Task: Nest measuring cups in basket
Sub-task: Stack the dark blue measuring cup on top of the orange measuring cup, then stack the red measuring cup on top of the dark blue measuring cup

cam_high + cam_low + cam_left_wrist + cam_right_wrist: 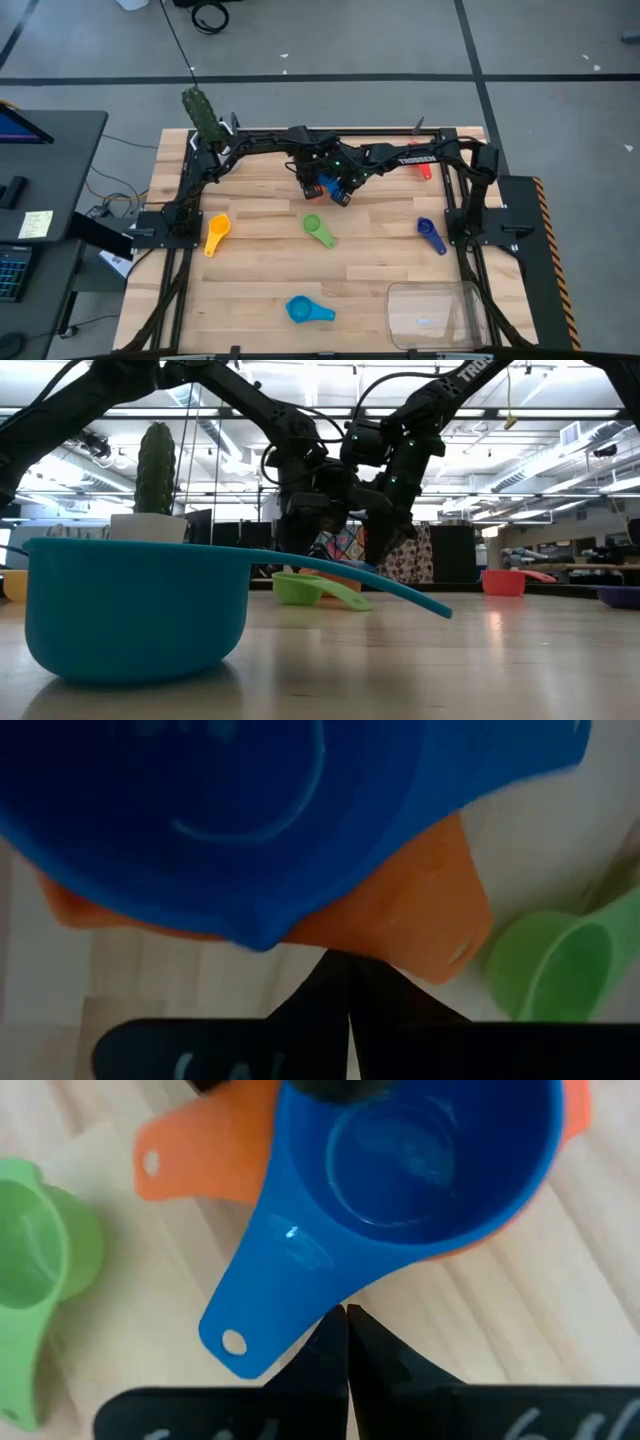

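A blue measuring cup (430, 1160) sits nested inside an orange cup (200, 1150) on the far middle of the table (325, 188). Both grippers meet there. My left gripper (345, 970) is shut at the orange cup's handle. My right gripper (346, 1318) is shut at the blue cup's handle root, opposite the left one. A green cup (318, 230), a yellow cup (216, 235), a dark blue cup (432, 237) and a light blue cup (308, 311) rest on their bowls on the table. A red cup (424, 170) lies by the right arm. The clear basket (437, 312) stands near right. My left gripper's shut fingertips (335, 965) meet the orange cup's handle edge from above at a slant; whether they pinch it, I cannot tell. My right gripper's shut fingertips (335, 1325) meet the edge of the blue cup where handle joins bowl (315, 1295); a pinch does not show.
A white pot with a green cactus (200, 115) stands at the far left corner. A desk with a keyboard and notes (35, 225) stands left of the table. The arms' frames run along both table sides. Bare wood lies between the green cup and the basket.
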Robot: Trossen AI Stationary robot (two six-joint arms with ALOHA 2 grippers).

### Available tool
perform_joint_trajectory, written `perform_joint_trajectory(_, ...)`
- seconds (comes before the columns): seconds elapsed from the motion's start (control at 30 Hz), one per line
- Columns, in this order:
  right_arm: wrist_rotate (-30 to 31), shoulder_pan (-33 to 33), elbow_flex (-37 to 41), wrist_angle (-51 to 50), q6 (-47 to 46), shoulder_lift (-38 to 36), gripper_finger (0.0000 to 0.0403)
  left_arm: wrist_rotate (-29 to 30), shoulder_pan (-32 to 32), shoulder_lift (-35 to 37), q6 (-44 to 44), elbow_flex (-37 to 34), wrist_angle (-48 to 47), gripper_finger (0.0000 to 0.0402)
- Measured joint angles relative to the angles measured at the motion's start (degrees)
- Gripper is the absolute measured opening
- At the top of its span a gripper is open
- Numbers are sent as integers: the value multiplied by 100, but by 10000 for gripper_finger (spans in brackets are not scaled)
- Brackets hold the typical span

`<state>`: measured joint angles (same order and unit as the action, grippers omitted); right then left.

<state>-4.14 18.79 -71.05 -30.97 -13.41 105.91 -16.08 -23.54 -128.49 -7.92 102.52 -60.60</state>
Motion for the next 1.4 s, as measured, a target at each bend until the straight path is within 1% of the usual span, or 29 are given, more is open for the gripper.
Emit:
perform_joint_trajectory(0.17,-290,-4,0,199,-54,-4,0,-69,34,0,44,-4,213,0)
perform_joint_trajectory(0.27,-419,-7,0,276,-52,-5,0,-227,39,-1,103,-4,288,0)
perform_joint_trajectory(0.57,-521,-2,0,455,143,-7,0,-359,17,-2,-25,-6,406,0)
perform_joint_trajectory(0.77,-756,-9,0,724,162,-2,0,-446,-9,0,-28,-4,459,0)
perform_joint_trajectory(0.83,-702,-7,0,668,164,-2,0,-429,-9,0,-23,-4,453,0)
perform_joint_trajectory(0.9,-613,-7,0,540,164,-30,0,-283,-14,3,-26,-2,431,0)
perform_joint_trajectory(1.07,-437,-13,2,59,272,-311,0,418,-24,171,-28,5,-58,3)
perform_joint_trajectory(1.3,-145,-11,2,-467,308,-1043,0,466,-62,537,-26,6,-545,6)
perform_joint_trajectory(1.4,143,-11,2,-762,311,-1454,0,468,-66,717,-24,5,-789,7)
